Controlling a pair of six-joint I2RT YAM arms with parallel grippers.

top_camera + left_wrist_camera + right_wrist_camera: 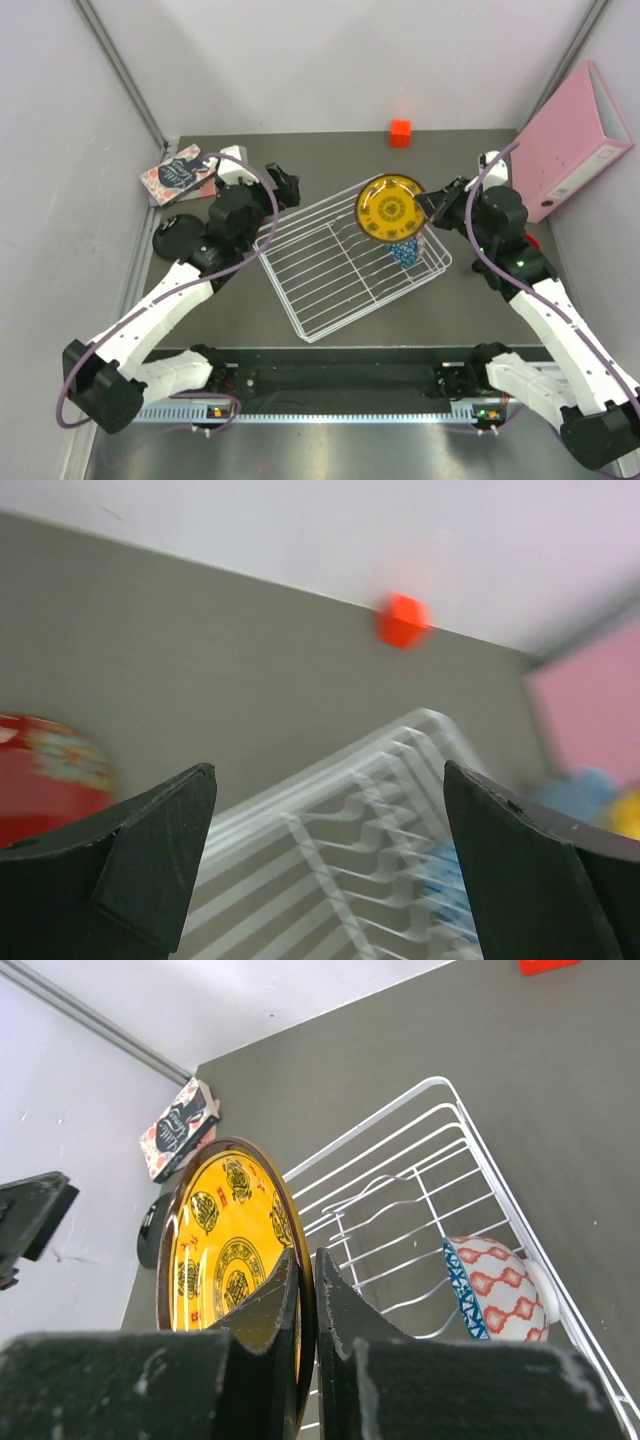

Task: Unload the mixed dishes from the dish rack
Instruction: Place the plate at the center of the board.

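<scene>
The right gripper (pixel 307 1265) is clamped on the rim of a glossy round yellow plate (pixel 225 1240) with dark medallions, held tilted over the two o'clock corner of the white wire dish rack (pixel 320 270), above a rounded patterned bowl (pixel 495 1290) lying inside, while the left gripper (pixel 328 775) gapes wide at ten o'clock.

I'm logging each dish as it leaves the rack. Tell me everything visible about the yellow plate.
The yellow plate is round, glossy and ceramic-looking, with a dark rim and dark medallion motifs. The right gripper has its jaws shut on the rim. The plate hangs tilted above the far corner of the dish rack, over the patterned bowl; nothing else appears to touch it.
</scene>
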